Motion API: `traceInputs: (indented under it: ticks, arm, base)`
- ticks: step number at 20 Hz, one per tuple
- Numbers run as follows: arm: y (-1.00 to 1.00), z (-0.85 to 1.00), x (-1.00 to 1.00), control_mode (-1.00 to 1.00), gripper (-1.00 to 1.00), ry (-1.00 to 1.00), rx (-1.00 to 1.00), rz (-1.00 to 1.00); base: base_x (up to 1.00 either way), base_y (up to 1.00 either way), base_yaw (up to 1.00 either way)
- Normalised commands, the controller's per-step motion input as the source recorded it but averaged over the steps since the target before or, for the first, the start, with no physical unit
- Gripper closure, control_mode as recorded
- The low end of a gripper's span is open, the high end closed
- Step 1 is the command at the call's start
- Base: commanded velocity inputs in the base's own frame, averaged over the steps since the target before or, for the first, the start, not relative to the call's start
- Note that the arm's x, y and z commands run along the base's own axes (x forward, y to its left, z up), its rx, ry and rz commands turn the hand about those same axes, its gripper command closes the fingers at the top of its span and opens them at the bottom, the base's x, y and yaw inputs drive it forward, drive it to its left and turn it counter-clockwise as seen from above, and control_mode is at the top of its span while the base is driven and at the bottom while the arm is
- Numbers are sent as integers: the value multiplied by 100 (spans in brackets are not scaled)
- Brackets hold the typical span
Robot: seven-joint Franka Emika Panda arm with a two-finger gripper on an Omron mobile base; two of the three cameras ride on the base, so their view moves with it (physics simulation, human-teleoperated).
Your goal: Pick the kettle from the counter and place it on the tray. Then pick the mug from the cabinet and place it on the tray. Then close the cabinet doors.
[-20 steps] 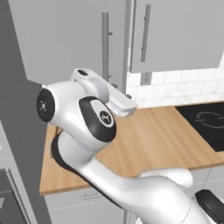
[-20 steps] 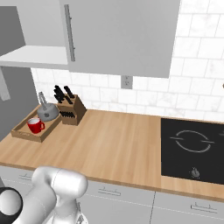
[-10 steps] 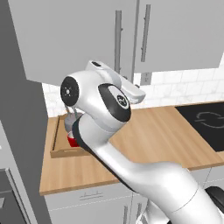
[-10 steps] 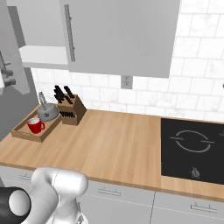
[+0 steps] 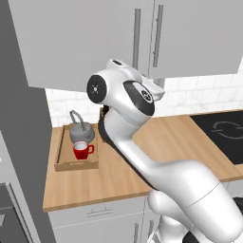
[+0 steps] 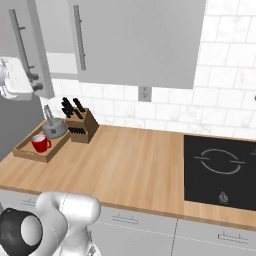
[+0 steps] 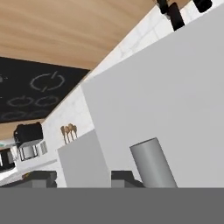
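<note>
since a second ago, the arm [image 5: 128,102] has been swung up and rightward, and the left cabinet door [image 6: 27,45] has been brought nearer to shut. the gripper [image 6: 20,80] is seen against that door by its silver bar handle [image 7: 153,164]; whether its jaws are apart or clamped cannot be told. the kettle [image 5: 79,130] and the red mug [image 5: 83,150] are seen standing on the tray [image 5: 64,161], the mug just in front of the kettle. the tray rests on the counter [image 6: 135,165], beside a knife block [image 6: 82,125]. the right cabinet door [image 6: 135,40] is seen closed.
</note>
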Motion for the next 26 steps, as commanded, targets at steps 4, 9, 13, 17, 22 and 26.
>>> traceInputs:
  ticks: [4,9,13,17,22,26]
  arm:
    - [-14,-3,85,-100,-100,-2,0,0]
    - [-13,-4,85,-100,-100,-2,0,0]
    - [-10,-4,86,-100,-100,-1,0,0]
    - [-9,-4,87,-100,-100,-1,0,0]
    - [-7,-6,86,-100,-100,-1,0,0]
    - [-7,-10,83,-100,-100,0,0,0]
  base:
    - [0,0,0]
    - [0,0,0]
    - [0,0,0]
    - [0,0,0]
    - [0,0,0]
    - [0,0,0]
